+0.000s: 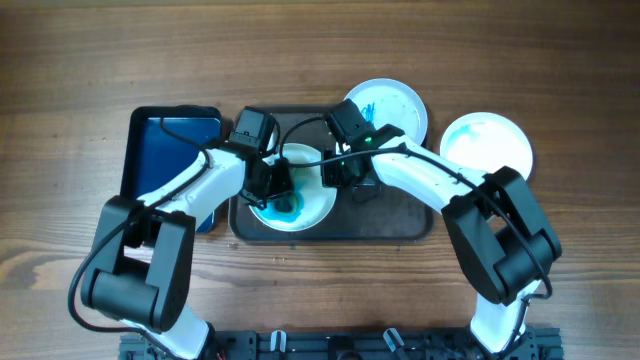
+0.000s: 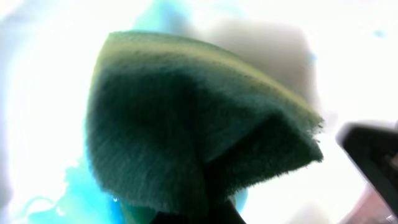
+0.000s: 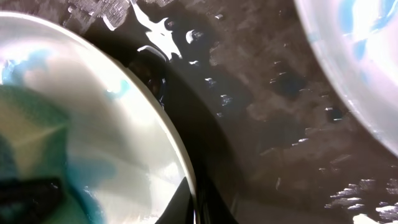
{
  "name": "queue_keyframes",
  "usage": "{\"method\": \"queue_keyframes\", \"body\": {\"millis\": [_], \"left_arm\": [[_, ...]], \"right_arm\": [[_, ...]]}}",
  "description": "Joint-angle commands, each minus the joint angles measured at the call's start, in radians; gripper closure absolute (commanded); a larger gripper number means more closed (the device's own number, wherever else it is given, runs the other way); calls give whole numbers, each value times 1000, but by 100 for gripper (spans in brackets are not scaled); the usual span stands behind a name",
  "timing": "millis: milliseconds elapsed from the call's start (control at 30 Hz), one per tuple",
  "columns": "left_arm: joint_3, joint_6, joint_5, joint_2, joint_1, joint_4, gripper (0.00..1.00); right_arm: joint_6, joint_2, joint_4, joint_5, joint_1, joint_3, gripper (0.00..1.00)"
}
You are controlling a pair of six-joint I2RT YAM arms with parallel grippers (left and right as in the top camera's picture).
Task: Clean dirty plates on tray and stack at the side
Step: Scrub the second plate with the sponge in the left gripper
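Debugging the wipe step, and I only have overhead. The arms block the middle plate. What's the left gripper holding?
Observer: The left wrist view shows the left gripper holding a dark green scouring pad, folded, against the smeared plate.
Operator: Any smear left there?
Observer: Yes. Blue-teal smears show beside the pad's lower edge.
Operator: Is the right gripper doing anything?
Observer: In the right wrist view the plate's rim runs between the fingers of the right gripper. It looks clamped on the rim.
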Motion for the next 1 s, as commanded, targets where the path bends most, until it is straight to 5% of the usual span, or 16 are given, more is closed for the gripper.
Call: {"method": "queue_keyframes", "body": {"millis": [0,200,333,400,567,700,833,967], "left_arm": [[-40,-121,34,62,-30,32,96],[-2,-345,-433,62,5,-51,96],[71,-367,-593,62,3,-206,96],[73,-345,-547,62,1,-231,96],[73,87,70,62,1,-191,96],[88,116,150,62,29,-66,96],[154,-64,-142,62,93,-62,96],[201,-182,-453,62,121,-222,96]], "right_arm": [[16,28,6,-16,13,11,96],[16,28,5,-24,13,12,96],[17,28,6,-24,13,11,96],[17,28,6,-23,13,11,96],[16,28,7,-24,13,12,96],[15,28,9,-31,13,12,96],[14,28,5,-30,13,12,96],[14,28,6,-30,13,11,96]]}}
